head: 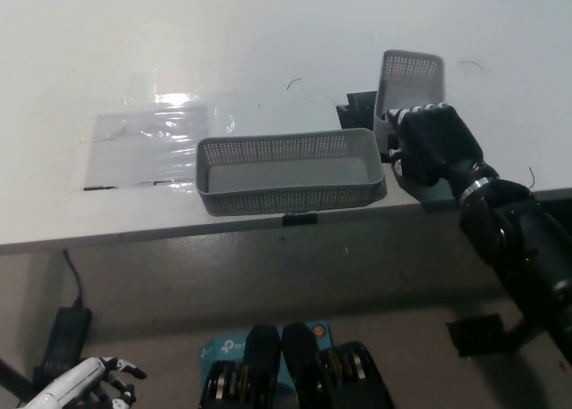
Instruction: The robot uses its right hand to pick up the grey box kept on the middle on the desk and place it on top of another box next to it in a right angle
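Observation:
A long grey perforated box [286, 170] lies on the white desk [268, 34] near its front edge. To its right, a smaller grey perforated box [407, 92] is tilted up off the desk, its open side facing me. My black right hand [431, 141] is shut on the near end of this smaller box. The small box stands just right of the long box's right end. My white left hand [89, 384] hangs low at the bottom left, below the desk, fingers apart and holding nothing.
A clear plastic sheet [147, 141] lies on the desk left of the long box. A small black object [357, 112] sits behind the long box's right end. A black power adapter [64, 333] and a teal carton [219, 348] lie on the floor.

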Robot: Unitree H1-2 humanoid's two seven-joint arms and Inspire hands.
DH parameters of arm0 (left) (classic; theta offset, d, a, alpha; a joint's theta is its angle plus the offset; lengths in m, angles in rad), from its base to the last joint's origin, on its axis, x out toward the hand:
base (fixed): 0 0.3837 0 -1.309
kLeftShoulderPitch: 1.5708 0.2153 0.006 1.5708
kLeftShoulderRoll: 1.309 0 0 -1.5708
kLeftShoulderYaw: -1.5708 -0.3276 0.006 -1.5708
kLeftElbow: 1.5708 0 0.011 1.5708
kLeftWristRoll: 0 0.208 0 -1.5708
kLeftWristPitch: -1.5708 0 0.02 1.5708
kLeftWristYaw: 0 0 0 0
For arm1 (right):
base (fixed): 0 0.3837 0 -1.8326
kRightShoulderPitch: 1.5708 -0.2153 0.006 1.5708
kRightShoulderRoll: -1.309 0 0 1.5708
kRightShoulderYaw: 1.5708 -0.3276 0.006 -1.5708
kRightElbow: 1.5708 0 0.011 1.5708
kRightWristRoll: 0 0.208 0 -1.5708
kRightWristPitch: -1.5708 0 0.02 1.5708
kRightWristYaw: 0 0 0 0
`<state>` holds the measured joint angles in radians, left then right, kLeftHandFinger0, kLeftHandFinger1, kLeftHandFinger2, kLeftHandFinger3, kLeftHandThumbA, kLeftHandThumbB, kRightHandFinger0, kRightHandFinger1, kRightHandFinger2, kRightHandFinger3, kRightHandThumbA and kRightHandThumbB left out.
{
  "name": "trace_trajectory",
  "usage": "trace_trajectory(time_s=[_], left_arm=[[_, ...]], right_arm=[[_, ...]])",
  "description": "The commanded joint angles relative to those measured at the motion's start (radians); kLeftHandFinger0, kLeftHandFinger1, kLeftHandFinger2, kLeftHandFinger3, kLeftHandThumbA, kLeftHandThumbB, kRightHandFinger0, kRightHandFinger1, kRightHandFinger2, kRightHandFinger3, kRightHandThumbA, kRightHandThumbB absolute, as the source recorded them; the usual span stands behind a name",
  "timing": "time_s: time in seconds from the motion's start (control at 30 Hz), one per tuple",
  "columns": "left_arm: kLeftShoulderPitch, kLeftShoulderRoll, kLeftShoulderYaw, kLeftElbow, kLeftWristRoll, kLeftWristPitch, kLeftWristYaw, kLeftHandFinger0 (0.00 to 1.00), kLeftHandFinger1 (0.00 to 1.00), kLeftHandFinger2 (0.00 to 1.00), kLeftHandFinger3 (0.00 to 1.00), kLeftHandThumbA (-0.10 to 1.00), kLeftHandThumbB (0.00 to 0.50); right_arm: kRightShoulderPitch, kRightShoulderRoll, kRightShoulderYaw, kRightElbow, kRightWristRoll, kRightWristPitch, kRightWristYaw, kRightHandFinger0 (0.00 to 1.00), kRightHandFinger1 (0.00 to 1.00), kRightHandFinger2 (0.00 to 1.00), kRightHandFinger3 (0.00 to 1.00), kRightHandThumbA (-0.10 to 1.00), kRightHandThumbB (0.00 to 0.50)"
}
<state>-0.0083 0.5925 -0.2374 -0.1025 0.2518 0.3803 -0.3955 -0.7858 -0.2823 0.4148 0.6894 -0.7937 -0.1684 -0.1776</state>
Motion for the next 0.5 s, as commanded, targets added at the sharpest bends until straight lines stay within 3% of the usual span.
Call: trace_trajectory(time_s=[0.0, 0.1, 0.27, 0.37, 0.47], left_arm=[[-0.005, 0.013, 0.006, -0.017, 0.013, -0.008, -0.006, 0.43, 0.46, 0.60, 0.73, 0.33, 0.332], [-0.010, 0.007, 0.011, -0.010, 0.007, -0.003, -0.005, 0.40, 0.43, 0.57, 0.70, 0.31, 0.339], [-0.007, 0.009, 0.009, -0.027, 0.013, -0.003, -0.007, 0.43, 0.46, 0.60, 0.71, 0.32, 0.331], [-0.007, 0.008, 0.008, -0.026, 0.018, -0.003, -0.005, 0.39, 0.43, 0.57, 0.70, 0.32, 0.331], [-0.007, 0.003, 0.016, -0.004, 0.005, -0.033, 0.000, 0.34, 0.37, 0.51, 0.67, 0.30, 0.331]], right_arm=[[-0.037, 0.016, -0.066, -0.065, 0.082, -0.054, -0.065, 0.00, 0.11, 0.39, 0.07, -0.10, 0.239], [-0.038, 0.022, -0.091, -0.090, 0.093, -0.039, -0.041, 0.00, 0.11, 0.42, 0.08, -0.10, 0.212], [-0.038, 0.018, -0.102, -0.113, 0.085, -0.040, -0.041, 0.00, 0.13, 0.42, 0.08, -0.10, 0.224], [-0.037, 0.010, -0.102, -0.117, 0.085, -0.045, -0.041, 0.00, 0.14, 0.44, 0.08, -0.10, 0.215], [-0.046, -0.011, -0.110, -0.107, 0.096, -0.089, -0.053, 0.00, 0.07, 0.35, 0.06, -0.10, 0.237]])
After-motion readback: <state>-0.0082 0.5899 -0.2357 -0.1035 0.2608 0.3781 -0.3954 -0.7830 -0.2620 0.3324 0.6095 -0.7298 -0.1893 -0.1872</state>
